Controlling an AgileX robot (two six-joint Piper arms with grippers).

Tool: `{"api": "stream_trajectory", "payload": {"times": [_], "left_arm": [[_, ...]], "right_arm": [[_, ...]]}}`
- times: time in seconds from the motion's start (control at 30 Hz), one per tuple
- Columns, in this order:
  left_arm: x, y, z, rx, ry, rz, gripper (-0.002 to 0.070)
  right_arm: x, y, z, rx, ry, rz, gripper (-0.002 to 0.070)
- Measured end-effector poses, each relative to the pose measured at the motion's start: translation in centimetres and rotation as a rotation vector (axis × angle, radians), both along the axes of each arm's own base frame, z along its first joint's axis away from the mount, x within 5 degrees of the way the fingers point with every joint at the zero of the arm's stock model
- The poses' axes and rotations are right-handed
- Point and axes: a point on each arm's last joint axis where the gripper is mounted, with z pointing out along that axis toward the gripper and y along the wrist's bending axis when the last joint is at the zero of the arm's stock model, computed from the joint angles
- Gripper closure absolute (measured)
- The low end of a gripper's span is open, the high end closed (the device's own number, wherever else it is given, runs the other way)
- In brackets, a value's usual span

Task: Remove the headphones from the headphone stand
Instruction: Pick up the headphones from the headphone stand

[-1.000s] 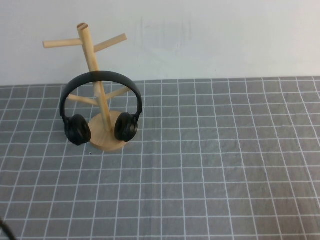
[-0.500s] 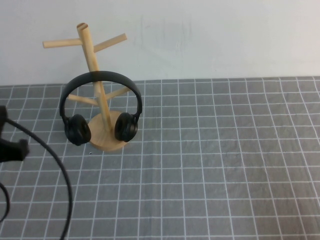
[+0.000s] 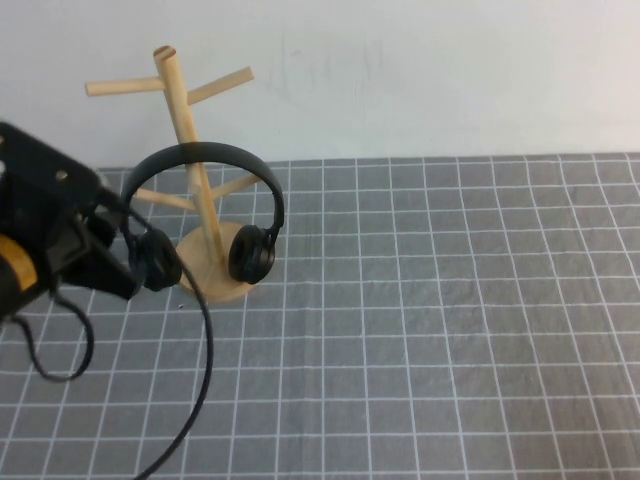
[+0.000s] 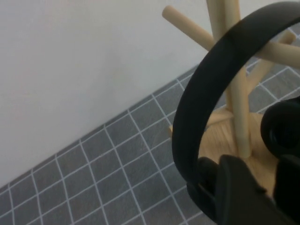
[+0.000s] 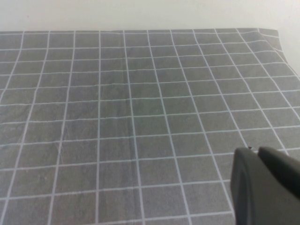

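Observation:
The black headphones (image 3: 205, 152) hang by their headband on the light wooden headphone stand (image 3: 172, 90) at the back left of the mat, ear cups either side of the round base. My left gripper (image 3: 125, 265) is at the left ear cup, low beside the base. In the left wrist view the headband (image 4: 206, 93) arcs in front of the stand's dowel (image 4: 239, 108), and my left gripper (image 4: 262, 180) is open, with the wooden base showing between its fingers and one finger against the near ear cup. My right gripper (image 5: 258, 152) is shut and empty over bare mat, outside the high view.
A grey mat with a white grid (image 3: 420, 330) covers the table, with a white wall behind. The left arm's black cable (image 3: 205, 350) loops over the mat at the front left. The mat's far edge and corner show in the right wrist view (image 5: 267, 33).
My left arm has come in from the left edge and moved right and back, up to the left ear cup. The headphones and stand have not moved.

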Motion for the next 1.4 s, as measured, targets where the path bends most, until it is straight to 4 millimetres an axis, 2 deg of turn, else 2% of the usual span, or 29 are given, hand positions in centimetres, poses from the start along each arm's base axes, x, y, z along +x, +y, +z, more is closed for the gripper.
{"api": "stream_trajectory", "payload": {"times": [0.13,0.23,0.4,0.83,0.93,1.0,1.07,1.23,1.4], "left_arm": [[2.3,-0.6,-0.7,0.025,0.029,-0.013,0.0363],[3.7,-1.0,-1.3,0.049,0.047,-0.025,0.0297],[5.9,-1.5,-2.0,0.1,0.058,-0.052,0.0276],[10.6,-2.3,-3.2,0.169,0.11,-0.032,0.0276],[11.0,-2.4,-3.8,0.19,0.119,-0.041,0.0327],[11.1,-2.3,-4.0,0.198,0.13,-0.039,0.042],[11.1,-2.3,-4.1,0.202,0.136,-0.035,0.0549],[10.9,-2.2,-3.4,0.207,0.117,-0.037,0.0627],[9.6,-1.8,-0.7,0.216,0.079,-0.005,0.0628]], "right_arm": [[0.0,0.0,0.0,0.0,0.0,0.0,0.0685],[0.0,0.0,0.0,0.0,0.0,0.0,0.0685],[0.0,0.0,0.0,0.0,0.0,0.0,0.0685],[0.0,0.0,0.0,0.0,0.0,0.0,0.0685],[0.0,0.0,0.0,0.0,0.0,0.0,0.0685],[0.0,0.0,0.0,0.0,0.0,0.0,0.0685],[0.0,0.0,0.0,0.0,0.0,0.0,0.0685],[0.0,0.0,0.0,0.0,0.0,0.0,0.0685],[0.0,0.0,0.0,0.0,0.0,0.0,0.0685]]}}
